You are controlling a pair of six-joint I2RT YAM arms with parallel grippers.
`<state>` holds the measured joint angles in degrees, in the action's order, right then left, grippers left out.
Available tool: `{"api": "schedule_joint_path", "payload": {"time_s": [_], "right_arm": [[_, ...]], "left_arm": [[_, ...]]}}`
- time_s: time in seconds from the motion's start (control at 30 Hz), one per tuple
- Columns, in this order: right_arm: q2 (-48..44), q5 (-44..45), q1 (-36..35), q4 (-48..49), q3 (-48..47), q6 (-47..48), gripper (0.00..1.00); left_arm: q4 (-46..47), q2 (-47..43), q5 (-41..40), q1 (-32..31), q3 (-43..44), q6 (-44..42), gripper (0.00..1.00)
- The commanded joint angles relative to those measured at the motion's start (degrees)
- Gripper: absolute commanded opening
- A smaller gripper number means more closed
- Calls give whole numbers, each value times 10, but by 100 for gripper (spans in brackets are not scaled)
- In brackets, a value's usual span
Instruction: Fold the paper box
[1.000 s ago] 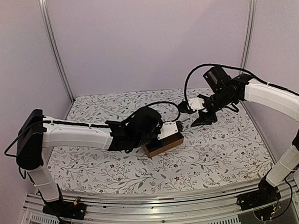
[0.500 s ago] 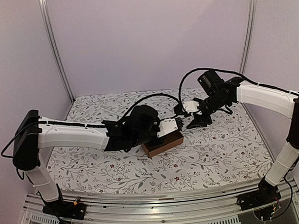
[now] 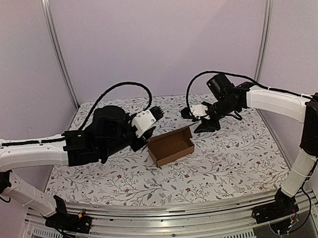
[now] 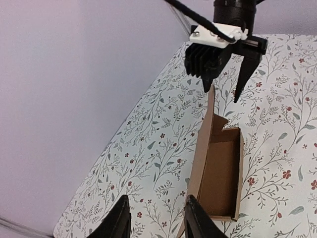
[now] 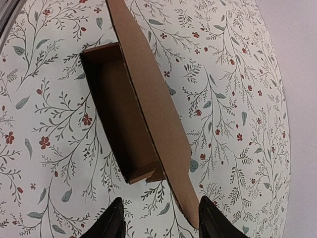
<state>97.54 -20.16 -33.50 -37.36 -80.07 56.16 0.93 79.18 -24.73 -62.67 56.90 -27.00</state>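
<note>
The paper box (image 3: 171,148) is a small brown cardboard tray lying open at mid-table, with its lid flap (image 3: 177,134) standing up along the far side. My left gripper (image 3: 156,113) hovers above and to the left of it, open and empty; in the left wrist view the box (image 4: 222,173) lies just past my left gripper (image 4: 156,224). My right gripper (image 3: 204,128) hangs open just beyond the box's right end. In the right wrist view the flap's end (image 5: 184,193) reaches in between the open fingers of the right gripper (image 5: 161,225), close to the right one.
The flowered tablecloth (image 3: 237,157) covers the table. Purple walls and two metal posts (image 3: 58,55) enclose the back and sides. The right gripper (image 4: 223,93) shows at the top of the left wrist view, pointing down at the flap's upper edge.
My left gripper has let go, opened and drawn back up and to the left, off the box. The lid flap now stands up. My right gripper has edged left toward the box.
</note>
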Motion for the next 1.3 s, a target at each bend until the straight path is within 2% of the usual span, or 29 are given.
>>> {"api": "schedule_joint_path", "payload": {"time_s": [0.0,0.07,0.13,0.27,0.37,0.53,0.67,0.87,1.03,1.27], "right_arm": [[16,7,-9,-2,-38,-5,48],[33,15,-14,-25,-61,5,47],[51,18,-20,-43,-80,9,46],[69,28,-28,-68,-103,17,44],[76,35,-29,-75,-115,19,42],[94,44,-32,-98,-146,12,40],[103,49,-36,-104,-156,2,37],[118,70,-47,-110,-169,-1,32],[131,88,-50,-113,-185,-20,20],[130,127,-50,-119,-189,-69,12]], "left_arm": [[-40,-96,-32,47,-96,216,38],[3,-155,14,69,-175,320,39],[45,-203,46,73,-244,379,42],[51,-251,64,73,-308,418,44],[89,-245,89,73,-338,413,46],[139,-160,116,72,-321,381,46],[210,-92,102,71,-310,352,43],[261,1,84,71,-275,304,40],[288,38,64,71,-257,290,39],[296,75,36,80,-226,246,39]]}}
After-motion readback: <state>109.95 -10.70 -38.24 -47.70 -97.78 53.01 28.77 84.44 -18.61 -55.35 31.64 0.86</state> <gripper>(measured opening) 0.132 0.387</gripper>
